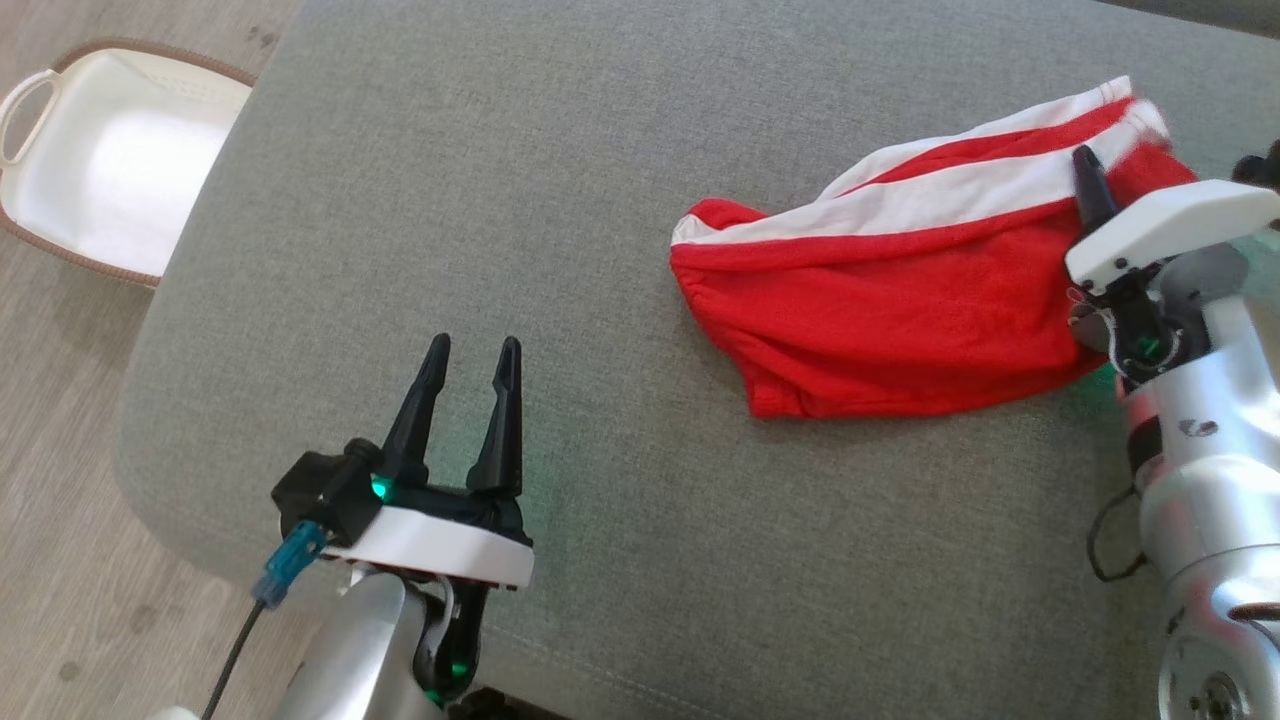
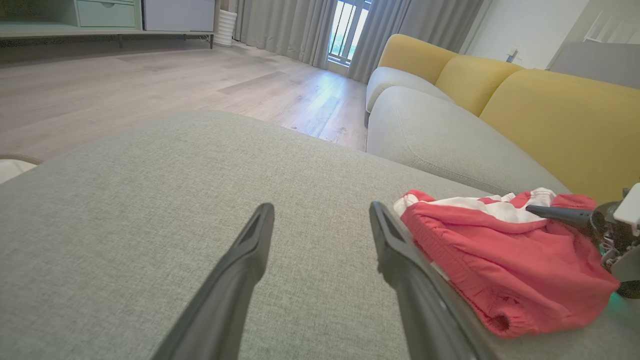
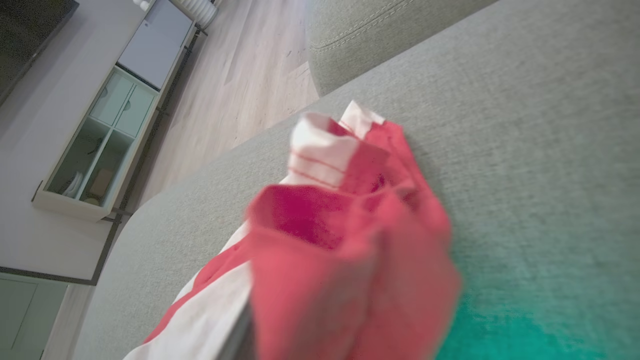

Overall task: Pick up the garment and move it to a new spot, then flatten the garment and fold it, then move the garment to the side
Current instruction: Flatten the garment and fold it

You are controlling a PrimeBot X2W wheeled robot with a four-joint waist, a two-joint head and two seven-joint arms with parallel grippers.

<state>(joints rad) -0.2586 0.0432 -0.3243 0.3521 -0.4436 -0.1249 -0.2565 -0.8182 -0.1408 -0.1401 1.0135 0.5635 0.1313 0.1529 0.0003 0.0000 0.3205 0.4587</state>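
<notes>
left hand [image 1: 475, 345] fingers wide apart, right hand [image 1: 1090, 185] far right, finger pointing up

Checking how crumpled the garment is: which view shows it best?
Head view: nearly the whole red-and-white garment lies on the grey cushion, outline clear. The left wrist view sees it low, side-on. The right wrist view gives a blurred close-up of one bunched end.

The garment [image 1: 900, 320] is red with broad white stripes along its far edge; the cushion [image 1: 560, 200] is a plain grey-green weave; my left gripper [image 1: 475, 348] has black fingers, a white plate and a green glow; the basket [image 1: 160, 62] at far left is white, rimmed brown; the sofa backs [image 2: 550, 110] are mustard yellow; the floor [image 1: 60, 400] is pale greyish wood.
</notes>
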